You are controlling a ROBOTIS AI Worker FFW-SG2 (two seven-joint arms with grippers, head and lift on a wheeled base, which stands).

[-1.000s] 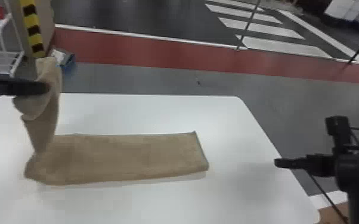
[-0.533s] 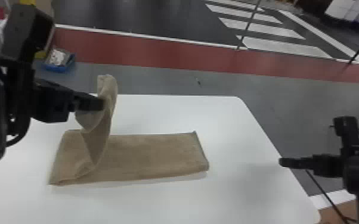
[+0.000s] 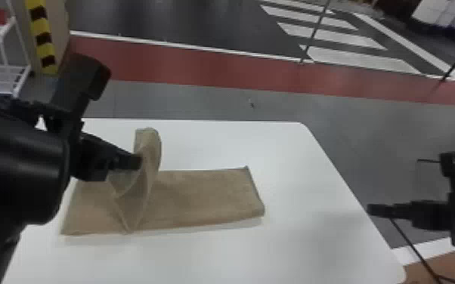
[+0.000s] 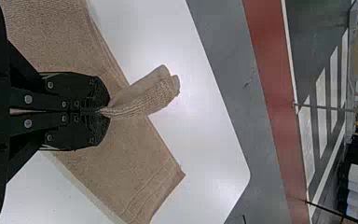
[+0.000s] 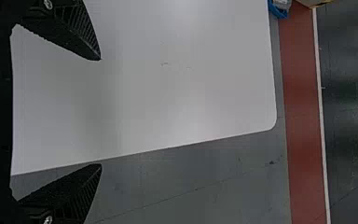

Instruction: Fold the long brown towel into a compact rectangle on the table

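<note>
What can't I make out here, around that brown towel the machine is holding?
- The pinched bit of the towel: left wrist view, covered by the left gripper's fingers.
- The towel's far left corner: head view, hidden behind the left arm.
- The near left corner of the table: head view, cut off by the picture's edge.
- The rest of the blue container: right wrist view, cut off by the picture's edge.

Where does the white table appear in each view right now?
Head view: table at lower middle, under the towel.
Left wrist view: table behind the towel and left gripper.
Right wrist view: table beyond the right gripper.
Shared landmark: red floor strip past the table.
</note>
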